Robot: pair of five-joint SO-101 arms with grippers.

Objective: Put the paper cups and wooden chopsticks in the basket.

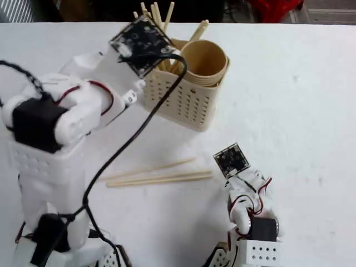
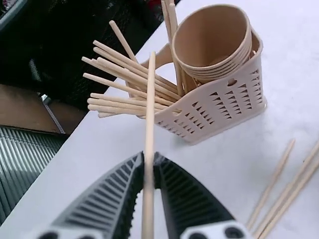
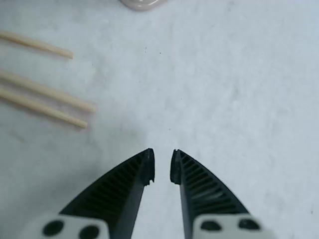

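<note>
A cream slotted basket (image 1: 186, 103) stands at the back of the white table and holds stacked paper cups (image 1: 204, 61) and several wooden chopsticks (image 1: 157, 15). My left gripper (image 2: 148, 158) hovers beside the basket (image 2: 219, 107), shut on one chopstick (image 2: 149, 109) whose tip points toward the leaning chopsticks (image 2: 124, 82) next to the cups (image 2: 212, 40). Three loose chopsticks (image 1: 158, 175) lie flat on the table in front of the basket. My right gripper (image 3: 162, 164) sits low near their ends (image 3: 50, 92), open by a narrow gap with nothing in it.
The left arm's black cable (image 1: 133, 139) hangs across the table between the basket and the loose chopsticks. The right arm's base (image 1: 250, 233) stands at the front edge. Bare white table (image 1: 300, 111) stretches to the right of the basket.
</note>
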